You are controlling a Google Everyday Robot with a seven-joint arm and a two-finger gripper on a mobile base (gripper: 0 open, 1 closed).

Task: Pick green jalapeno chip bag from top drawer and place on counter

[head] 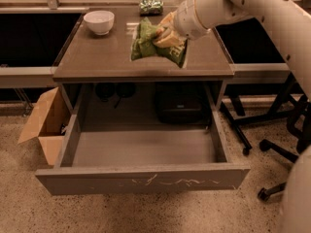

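Observation:
My gripper (pixel 163 35) is shut on the green jalapeno chip bag (pixel 146 45) and holds it crumpled in the air just above the counter (pixel 97 55), near its middle right. The white arm reaches in from the upper right. The top drawer (pixel 141 176) stands pulled open below the counter's front edge. Its grey floor has dark objects at the back and its front panel is scratched.
A white bowl (pixel 99 22) sits at the counter's back left. A small green-and-silver packet (pixel 151 6) lies at the back middle. A brown cardboard box (pixel 44 125) stands on the floor left of the drawer. A dark bag (pixel 182 103) sits under the counter. Chair legs (pixel 272 149) stand at right.

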